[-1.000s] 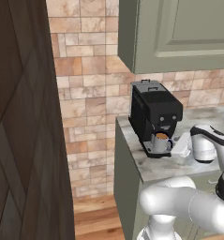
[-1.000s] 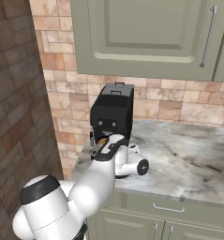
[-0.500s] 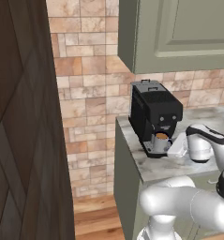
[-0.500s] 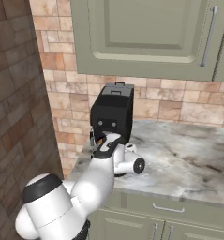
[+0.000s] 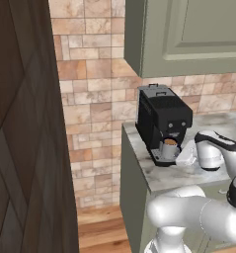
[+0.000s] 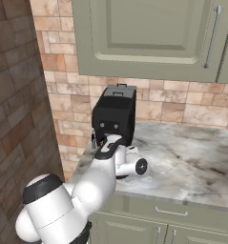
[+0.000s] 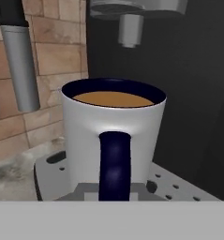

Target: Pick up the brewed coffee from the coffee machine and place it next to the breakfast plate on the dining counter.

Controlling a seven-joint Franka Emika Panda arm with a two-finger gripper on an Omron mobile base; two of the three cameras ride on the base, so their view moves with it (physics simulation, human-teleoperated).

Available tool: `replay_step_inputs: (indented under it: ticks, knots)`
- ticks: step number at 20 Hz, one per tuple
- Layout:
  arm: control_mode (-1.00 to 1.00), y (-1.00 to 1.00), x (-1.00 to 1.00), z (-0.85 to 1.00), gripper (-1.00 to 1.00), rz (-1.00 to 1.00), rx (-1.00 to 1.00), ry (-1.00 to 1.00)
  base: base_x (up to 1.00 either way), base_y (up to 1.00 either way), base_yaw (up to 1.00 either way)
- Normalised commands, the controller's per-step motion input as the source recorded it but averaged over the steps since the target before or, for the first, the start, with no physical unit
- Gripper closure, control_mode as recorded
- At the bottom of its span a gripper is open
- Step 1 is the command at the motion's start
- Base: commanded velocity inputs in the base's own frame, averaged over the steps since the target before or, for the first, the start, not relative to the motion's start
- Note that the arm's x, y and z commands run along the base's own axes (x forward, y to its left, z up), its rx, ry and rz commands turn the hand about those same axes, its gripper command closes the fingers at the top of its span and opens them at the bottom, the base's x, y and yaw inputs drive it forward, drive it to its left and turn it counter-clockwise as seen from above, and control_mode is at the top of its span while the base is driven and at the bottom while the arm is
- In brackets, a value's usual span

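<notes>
- Small grey cylindrical mug of brown coffee point(image 7: 112, 136): held upright just above the grated grey drip tray point(image 7: 179, 185) of the boxy black espresso machine point(image 5: 161, 121), under its spout, dark handle turned toward the near side.
- White arm's two-finger gripper point(image 5: 185, 154): reaches in from the right, fingers drawn narrow, judged to be clamped on the mug's handle; the pads themselves are hidden.
- Marbled wall-side counter point(image 6: 191, 162): carries the machine at its left end.
- Handling advice: lift straight and only slightly, keep the mug level, then draw it toward the near side, clear of the spout, slowly, since the coffee sits near the rim.
</notes>
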Motion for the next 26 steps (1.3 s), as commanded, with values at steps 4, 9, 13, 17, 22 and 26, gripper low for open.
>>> replay_step_inputs:
  ticks: [4, 9, 13, 17, 22, 26]
  knots:
    - [-1.0, -0.19, -0.19, 0.03, 1.0, 0.0, 0.0, -0.01, 0.0, 0.0, 0.0]
    - [-1.0, -0.33, -0.67, 0.08, 1.0, 0.07, 0.0, 0.0, 0.0, 0.0, 0.0]
    - [-1.0, -0.47, -0.61, 0.38, 1.0, 0.06, 0.0, 0.0, 0.0, 0.0, 0.0]
    - [-1.0, -0.44, -0.42, 1.0, 1.0, 0.0, 0.0, 0.01, 0.0, 0.0, 0.0]
    - [-1.0, 0.05, -0.2, 1.0, 1.0, 0.0, 0.0, 0.04, 0.0, 0.0, 0.0]
    - [-1.0, 0.24, -0.06, 0.31, 1.0, 0.02, -0.04, 0.05, 0.0, 0.0, 0.0]
